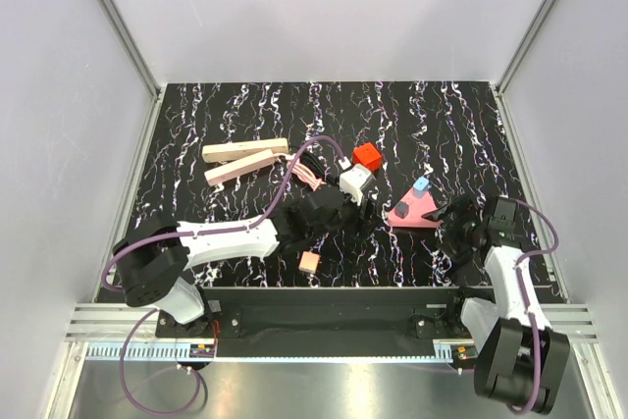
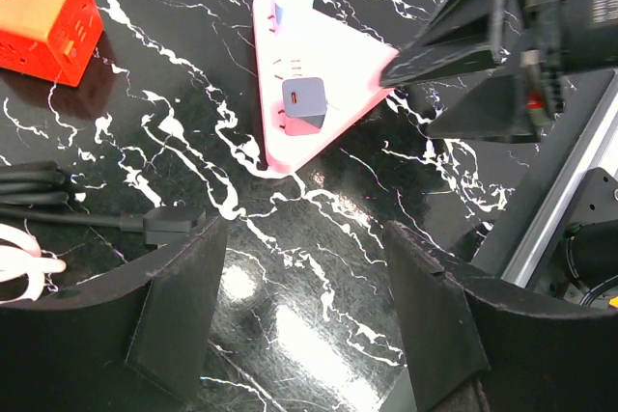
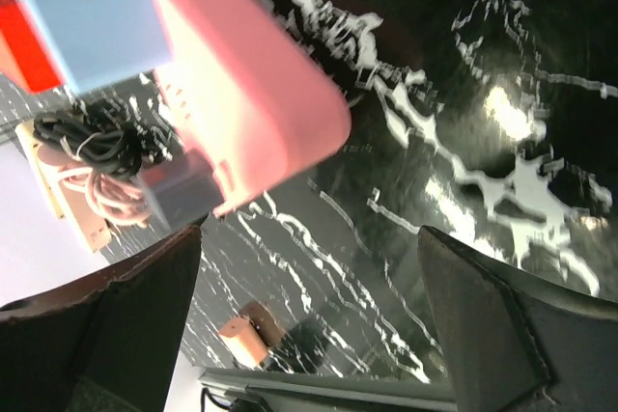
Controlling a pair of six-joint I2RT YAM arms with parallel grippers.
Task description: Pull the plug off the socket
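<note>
A long cream-beige bar [image 1: 245, 151] lies at the back left with a second similar bar [image 1: 238, 169] beside it; I cannot make out a plug on either. My left gripper [image 1: 371, 211] [image 2: 304, 306] is open and empty over bare tabletop, just left of the socket, a pink triangular block [image 1: 417, 211] [image 2: 333, 84]. That block carries a grey-blue plug [image 2: 302, 103] [image 3: 179, 190] and a light blue plug [image 1: 421, 184] [image 3: 92, 21]. My right gripper [image 1: 449, 221] [image 3: 309, 306] is open and empty at the pink block's [image 3: 241, 74] right corner.
A red cube [image 1: 367, 155] [image 2: 43, 12] sits behind the left gripper. A bundle of black and pink cable [image 1: 309, 179] [image 3: 92, 147] lies by the left wrist. A small peach cube [image 1: 308, 262] [image 3: 246, 330] rests near the front edge. Grey walls enclose the table.
</note>
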